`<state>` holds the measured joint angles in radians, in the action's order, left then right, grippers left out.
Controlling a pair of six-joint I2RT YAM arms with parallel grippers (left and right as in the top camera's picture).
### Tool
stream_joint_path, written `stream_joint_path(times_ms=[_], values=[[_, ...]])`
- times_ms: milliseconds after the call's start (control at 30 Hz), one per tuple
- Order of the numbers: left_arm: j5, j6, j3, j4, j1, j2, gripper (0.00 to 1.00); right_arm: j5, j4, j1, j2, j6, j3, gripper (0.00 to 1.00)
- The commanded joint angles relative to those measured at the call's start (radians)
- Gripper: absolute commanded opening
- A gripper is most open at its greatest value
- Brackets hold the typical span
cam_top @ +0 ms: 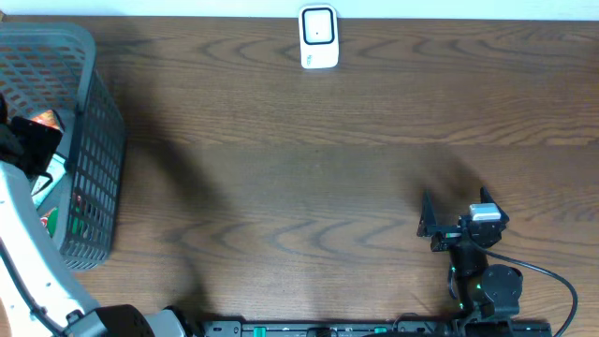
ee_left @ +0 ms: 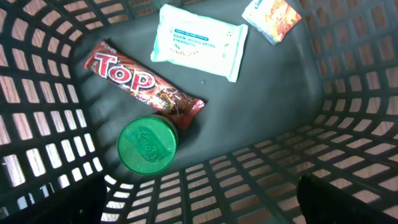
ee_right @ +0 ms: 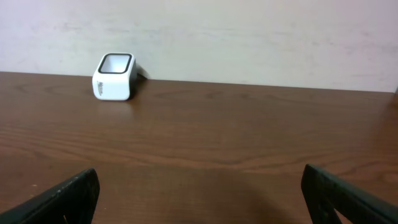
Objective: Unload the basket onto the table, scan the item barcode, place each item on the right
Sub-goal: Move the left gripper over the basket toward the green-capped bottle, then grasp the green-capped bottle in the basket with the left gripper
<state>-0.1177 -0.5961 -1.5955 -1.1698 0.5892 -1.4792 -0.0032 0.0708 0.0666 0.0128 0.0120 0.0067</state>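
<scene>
Left gripper [ee_left: 204, 202] released over one basket [ee_left: 354, 118], inside one green jar [ee_left: 148, 144], one chocolate bar [ee_left: 140, 84], one wipes pack [ee_left: 199, 42], one snack packet [ee_left: 272, 17], right gripper [ee_right: 205, 199] released, one scanner [cam_top: 318, 37] on desk [cam_top: 281, 178]

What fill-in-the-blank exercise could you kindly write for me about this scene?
1. The round lid in the basket is ____ in colour.
2. The red snack bar bears the word ____.
3. The scanner on the table is ____ in colour.
4. The left gripper and the right gripper both stand ____, holding nothing.

Missing words: green; Top; white; open.
</scene>
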Motion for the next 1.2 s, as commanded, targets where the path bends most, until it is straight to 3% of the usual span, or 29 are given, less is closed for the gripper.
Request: stream_joint_path(times_ms=[0,133,567,1167], values=[[0.001,-0.008,-0.003,0.0,0.005,-0.014,0.98,0.005,0.004,-0.007,-0.002,0.004,-0.001,0.99],[0.001,-0.013,0.006,0.022,0.005,-0.019,0.98,0.005,0.004,-0.007,-0.002,0.004,-0.001,0.99],[0.005,-0.19,0.04,0.004,0.024,-0.042,0.98,0.005,0.004,-0.007,-0.002,0.004,-0.001,0.99],[0.012,-0.183,0.041,-0.084,0.108,-0.296,0.98,0.005,0.004,-0.007,-0.002,0.004,-0.001,0.99]])
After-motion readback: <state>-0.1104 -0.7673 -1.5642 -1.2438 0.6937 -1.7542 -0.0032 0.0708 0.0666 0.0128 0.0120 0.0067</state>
